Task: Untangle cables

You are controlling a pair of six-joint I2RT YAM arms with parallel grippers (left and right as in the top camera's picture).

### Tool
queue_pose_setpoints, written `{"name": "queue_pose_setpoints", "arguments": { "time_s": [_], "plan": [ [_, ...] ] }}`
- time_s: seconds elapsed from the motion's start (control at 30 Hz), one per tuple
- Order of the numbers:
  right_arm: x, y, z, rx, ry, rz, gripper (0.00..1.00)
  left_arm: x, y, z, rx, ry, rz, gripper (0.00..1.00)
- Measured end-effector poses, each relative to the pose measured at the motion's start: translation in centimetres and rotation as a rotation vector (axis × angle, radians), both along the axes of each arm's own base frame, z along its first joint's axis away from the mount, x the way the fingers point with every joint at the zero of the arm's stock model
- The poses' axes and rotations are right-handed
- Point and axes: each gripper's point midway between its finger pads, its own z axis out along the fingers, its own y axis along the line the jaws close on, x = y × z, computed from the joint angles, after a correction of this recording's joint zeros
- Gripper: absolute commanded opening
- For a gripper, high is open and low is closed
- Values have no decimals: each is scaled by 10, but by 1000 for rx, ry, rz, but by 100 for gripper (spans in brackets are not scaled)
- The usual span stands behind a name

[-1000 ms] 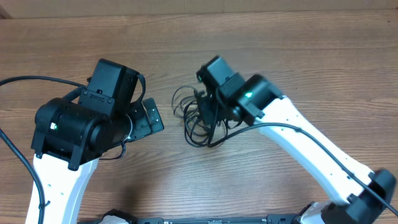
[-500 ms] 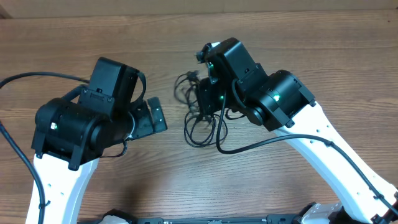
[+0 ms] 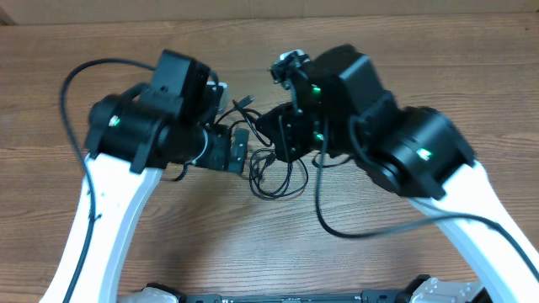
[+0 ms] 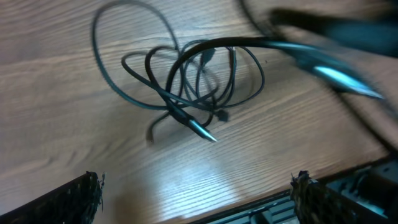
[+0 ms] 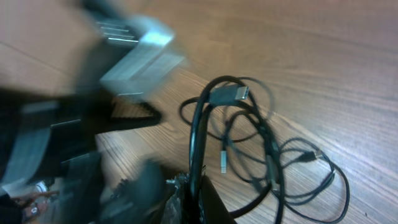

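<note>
From overhead: shows the cables [image 3: 276, 175] as a loose tangle of thin black loops near the middle of the table [image 3: 438, 76]. Puts the right gripper [image 3: 283, 139] over the far side of the tangle, clamped tight, with a strand running up into it. Places the left gripper [image 3: 236, 153] just left of the loops, spread wide and holding nothing.

From the left wrist: frames both serrated fingertips [image 4: 78, 199] at the bottom corners, fully apart, with only bare wood between. Shows the tangle ahead, not touching either finger, one thicker loop rising toward a blurred dark shape [image 4: 323, 56] at the upper right. Picks out a silver-tipped plug [image 4: 202, 130] at the near side of the loops.

From the right wrist: catches black strands climbing from the tangle into the closed fingers at the bottom edge, pinched there. Shows a flat metal plug [image 5: 229, 94] lifted at the top of the raised loop, the remaining loops lying flat on the wood to the right. Leaves a blurred dark and silver mass [image 5: 124, 56] at the upper left, too smeared to name.
</note>
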Motion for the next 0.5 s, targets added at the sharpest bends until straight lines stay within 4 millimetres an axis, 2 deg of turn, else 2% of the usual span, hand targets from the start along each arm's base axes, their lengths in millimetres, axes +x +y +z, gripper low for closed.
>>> {"name": "queue_pose_setpoints", "arguments": {
  "time_s": [0.1, 0.23, 0.33, 0.5],
  "plan": [
    [-8, -6, 14, 28, -24, 0, 4, 16, -7, -13, 11, 12, -42, 97],
    [-12, -10, 13, 24, -6, -7, 4, 34, -15, -26, 16, 12, -66, 87],
    [-14, -12, 9, 11, 14, -12, 4, 44, -19, -30, 12, -6, -76, 68],
    [-14, -13, 8, 7, 20, -14, 4, 49, -22, -28, 5, -28, -91, 37]
  ]
}}
